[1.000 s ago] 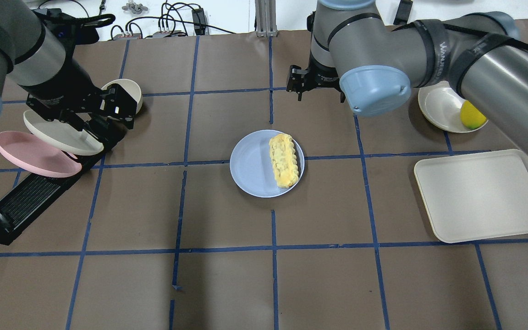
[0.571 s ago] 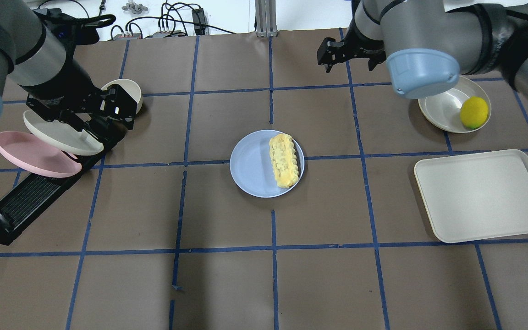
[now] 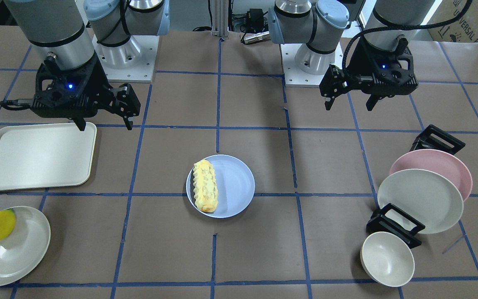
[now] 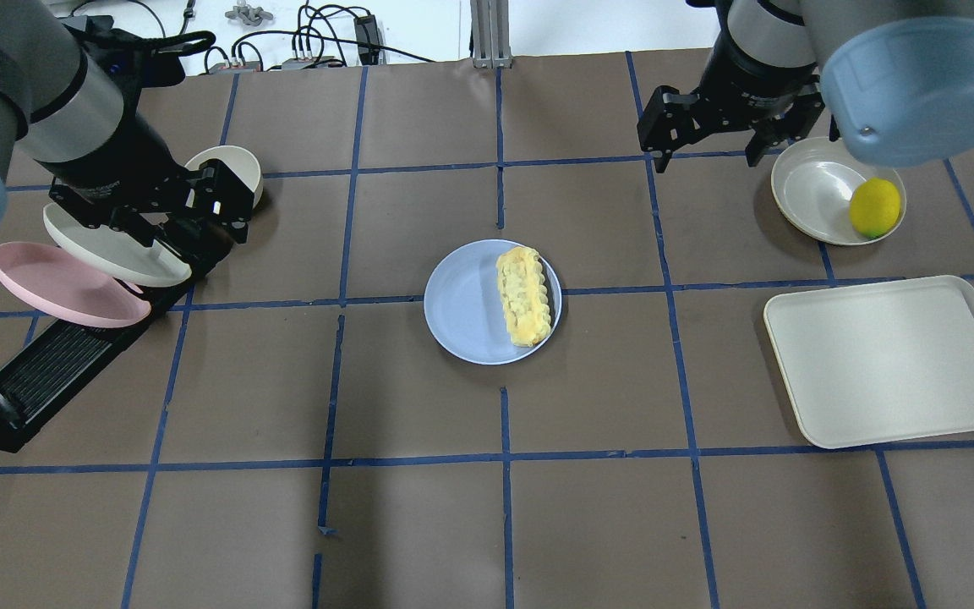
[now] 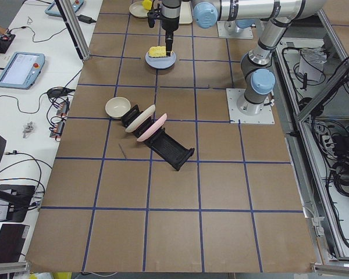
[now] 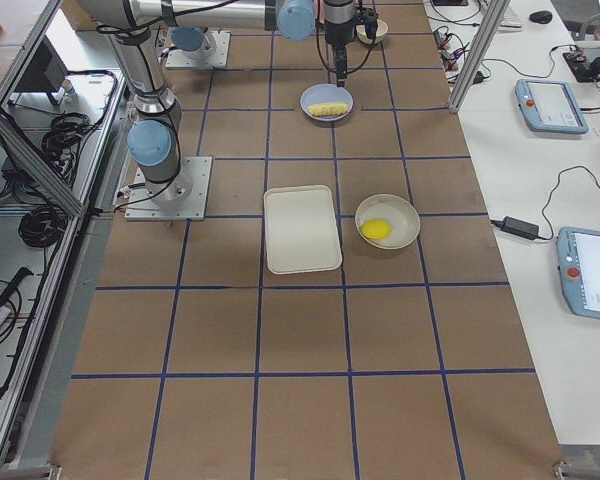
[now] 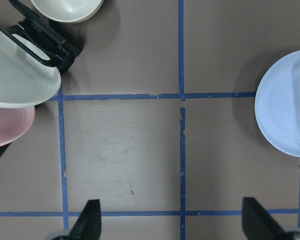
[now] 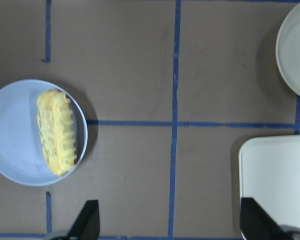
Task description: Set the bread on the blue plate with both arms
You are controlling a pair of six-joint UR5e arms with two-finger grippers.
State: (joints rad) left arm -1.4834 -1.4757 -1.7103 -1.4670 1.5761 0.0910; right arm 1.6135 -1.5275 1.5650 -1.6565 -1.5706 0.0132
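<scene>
The bread [image 4: 523, 294], a ridged yellow-orange roll, lies on the right part of the round blue plate [image 4: 462, 304] at the table's middle. It also shows in the front view [image 3: 205, 192] and in the right wrist view [image 8: 56, 132]. My right gripper [image 4: 705, 161] is open and empty, held high, far and to the right of the plate. My left gripper [image 3: 349, 106] is open and empty, held high over bare table to the right of the dish rack, well to the left of the plate. The left wrist view catches the plate's edge [image 7: 285, 115].
A cream tray [image 4: 893, 359] lies at the right. A cream plate [image 4: 817, 190] with a yellow lemon [image 4: 874, 207] sits beyond it. At the left a black dish rack [image 4: 56, 364] holds a pink plate [image 4: 64, 288] and a cream plate [image 4: 115, 249]. A cream bowl [image 3: 387, 258] stands by the rack.
My right arm has swung to the right, away from the plate and towards the lemon's plate, its gripper still open. The left arm, the bread and the plate have not moved.
</scene>
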